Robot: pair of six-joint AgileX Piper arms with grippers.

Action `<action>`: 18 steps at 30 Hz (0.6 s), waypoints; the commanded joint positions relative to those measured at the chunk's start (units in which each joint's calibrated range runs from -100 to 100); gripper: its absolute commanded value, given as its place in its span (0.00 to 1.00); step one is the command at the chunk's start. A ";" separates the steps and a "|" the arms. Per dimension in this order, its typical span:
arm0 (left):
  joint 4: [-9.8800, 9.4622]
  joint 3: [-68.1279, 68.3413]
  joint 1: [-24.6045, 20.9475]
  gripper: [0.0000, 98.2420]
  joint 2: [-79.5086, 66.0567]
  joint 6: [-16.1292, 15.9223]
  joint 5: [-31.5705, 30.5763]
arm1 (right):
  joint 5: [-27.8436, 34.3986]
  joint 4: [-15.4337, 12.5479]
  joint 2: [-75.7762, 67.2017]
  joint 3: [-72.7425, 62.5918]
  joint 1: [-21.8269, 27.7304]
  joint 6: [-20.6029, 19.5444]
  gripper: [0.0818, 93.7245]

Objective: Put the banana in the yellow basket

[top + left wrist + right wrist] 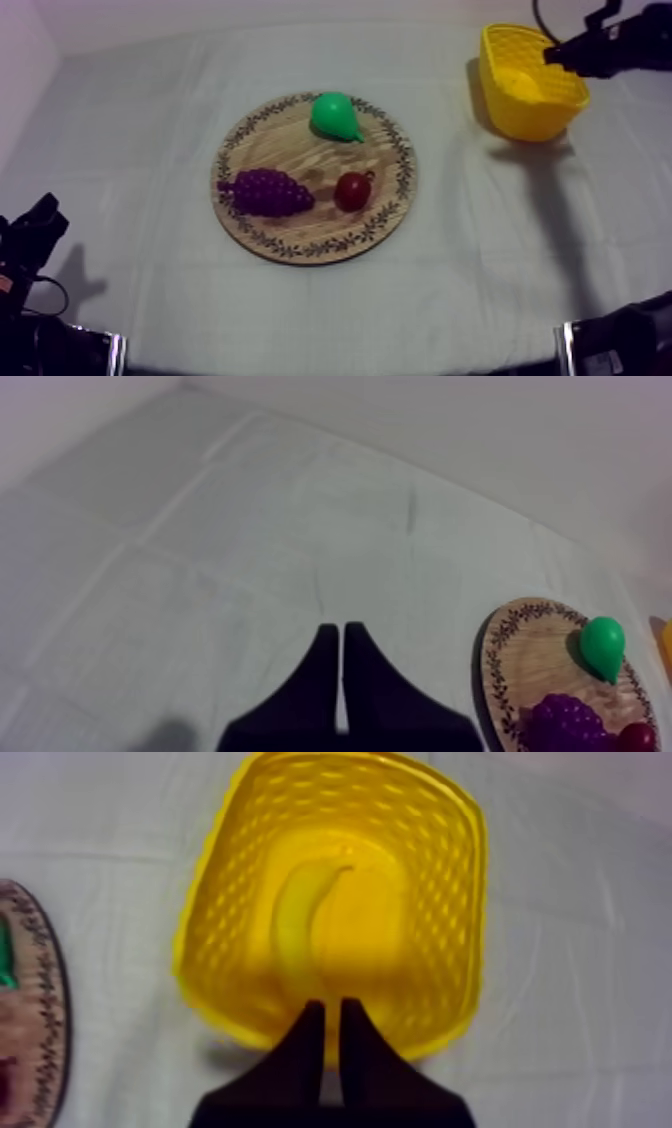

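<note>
A grey-white cloth (480, 260) covers the table, creased in faint squares. Near its middle lies the board (300, 248), and on it are three toy fruits. The pear (335, 116) is at the far rim, the grapes (268, 192) are toward the left, and the small red fruit (352, 190) is just beside the grapes, on their right.

The basket (520, 122) stands at the far right of the table, well apart from the board. The banana (296, 932) lies inside the basket on its floor, curved, with its stalk end toward the far wall. From above it is probably the paler yellow patch within the basket, though it is hard to tell from the basket's own colour there.

The right gripper (325, 1008) hangs over the basket's rim. Its two black fingers are pressed together into a narrow wedge with nothing between them, clear of the banana. The left gripper (335, 634) sits low at the left side of the table, over bare cloth and well apart from the board. Its fingers too lie closed together, empty.
</note>
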 commanded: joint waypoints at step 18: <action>0.03 -0.01 0.02 0.00 -0.05 0.01 -0.01 | 3.54 -9.01 -57.65 37.84 -0.10 -0.83 0.01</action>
